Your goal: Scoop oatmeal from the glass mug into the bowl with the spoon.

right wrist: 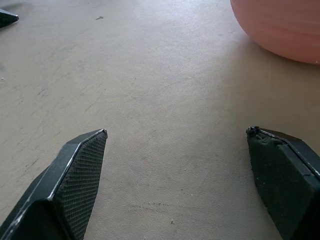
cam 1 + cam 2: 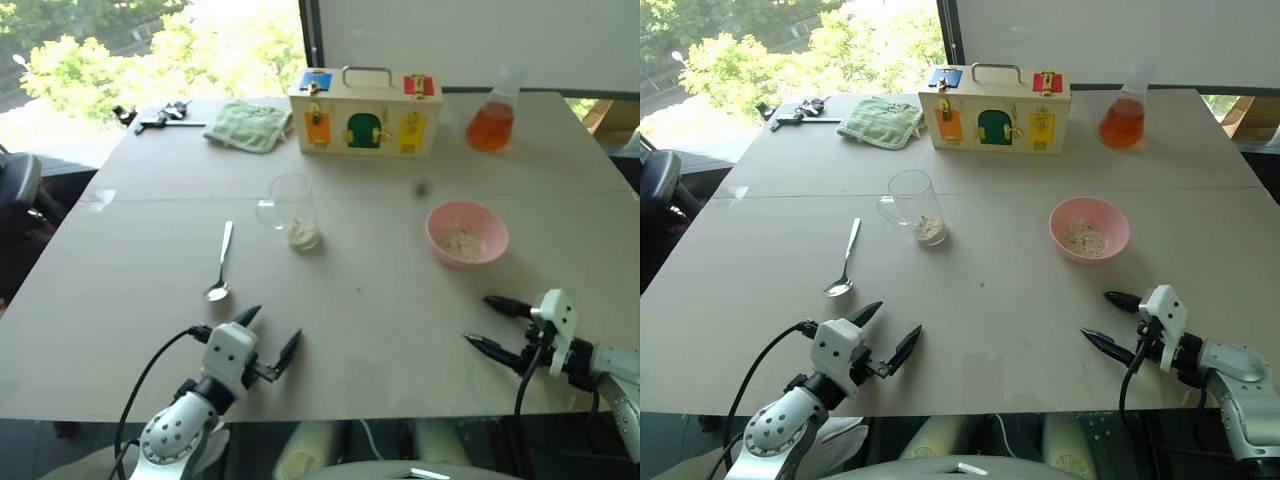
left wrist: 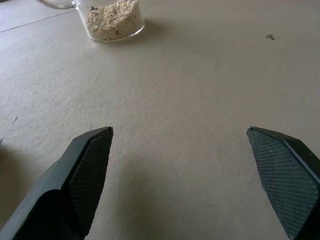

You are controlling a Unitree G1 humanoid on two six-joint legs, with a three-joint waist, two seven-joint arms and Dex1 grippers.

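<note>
2 grippers hover low over the table (image 2: 380,320), jaws spread wide, empty.
Left gripper (image 2: 272,335) sits near the spoon (image 2: 220,264); right gripper (image 2: 497,324) near the bowl (image 2: 467,233); glass mug (image 2: 292,210) stands between, oatmeal (image 2: 303,234) inside.

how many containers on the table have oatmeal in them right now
2: the glass mug, mid-table beyond the spoon, with a layer at its bottom, and the pink bowl to its right, holding a small clump. The flask holds orange liquid.
</note>
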